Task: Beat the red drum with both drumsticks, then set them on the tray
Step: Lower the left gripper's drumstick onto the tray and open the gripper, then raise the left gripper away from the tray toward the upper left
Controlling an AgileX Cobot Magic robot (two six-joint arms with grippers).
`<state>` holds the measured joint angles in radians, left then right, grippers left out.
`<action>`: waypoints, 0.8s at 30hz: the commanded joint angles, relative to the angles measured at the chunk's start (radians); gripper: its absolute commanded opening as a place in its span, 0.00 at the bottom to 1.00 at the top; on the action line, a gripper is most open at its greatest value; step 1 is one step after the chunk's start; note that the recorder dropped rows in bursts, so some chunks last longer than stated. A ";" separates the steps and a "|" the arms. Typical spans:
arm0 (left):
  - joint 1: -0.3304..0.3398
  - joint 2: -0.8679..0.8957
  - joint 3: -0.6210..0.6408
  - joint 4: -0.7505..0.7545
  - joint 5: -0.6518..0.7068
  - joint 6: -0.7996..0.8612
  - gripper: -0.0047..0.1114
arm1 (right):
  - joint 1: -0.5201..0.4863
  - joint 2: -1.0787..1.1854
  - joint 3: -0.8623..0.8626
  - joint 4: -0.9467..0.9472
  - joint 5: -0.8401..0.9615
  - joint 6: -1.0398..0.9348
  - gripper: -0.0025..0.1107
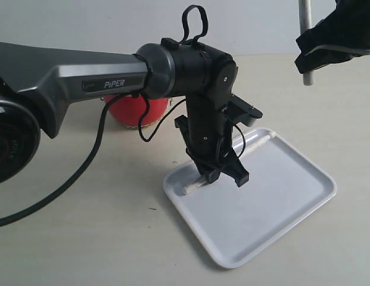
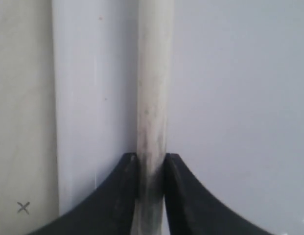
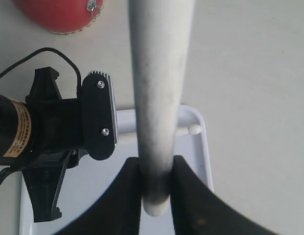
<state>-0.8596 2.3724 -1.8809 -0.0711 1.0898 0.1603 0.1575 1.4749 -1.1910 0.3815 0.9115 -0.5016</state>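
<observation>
The red drum [image 1: 137,110] stands on the tabletop [image 1: 83,238] beyond the far left corner of the tray [image 1: 274,238]. It stands apart from the tray and is mostly hidden behind the left arm, which reaches across in front of it.

The left hand [image 1: 223,176] points down into the left end of the tray. It is grasping the first drumstick [image 2: 154,98]. In the left wrist view its two black fingers [image 2: 117,196] lie against either side of the stick, with no gap showing. That stick lies inside the tray, just beside the long far-left rim and running along it. Its small knob tip [image 3: 194,129] is near the tray's far corner, and its other end is near the left corner under the hand.

The rest of the white tray floor, towards its near and right sides, is bare.

The right hand [image 3: 156,166] is held high above the tabletop, past the tray's far right side and well apart from it. It is clenched on the second drumstick [image 1: 304,24], which stands close to upright. Its butt end pokes out just below the fingers, and the shaft rises out of the top of the exterior view.
</observation>
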 commanded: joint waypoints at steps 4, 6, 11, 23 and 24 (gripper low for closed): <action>-0.003 -0.006 -0.002 0.010 0.078 -0.008 0.52 | -0.006 -0.005 0.007 0.025 -0.033 -0.011 0.02; -0.001 -0.016 -0.002 0.010 0.085 -0.008 0.55 | -0.006 -0.005 0.007 0.041 -0.050 -0.011 0.02; -0.001 -0.075 -0.002 0.009 0.085 -0.003 0.54 | -0.006 -0.005 0.007 0.072 -0.077 -0.011 0.02; 0.033 -0.362 0.123 0.010 0.099 0.045 0.05 | -0.006 -0.005 0.007 0.068 -0.089 0.110 0.02; 0.041 -0.394 0.152 0.010 0.088 0.048 0.05 | -0.006 -0.005 0.007 0.068 -0.085 0.127 0.02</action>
<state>-0.8411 2.0581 -1.7879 -0.0682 1.1945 0.1905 0.1575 1.4749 -1.1870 0.4604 0.8143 -0.4225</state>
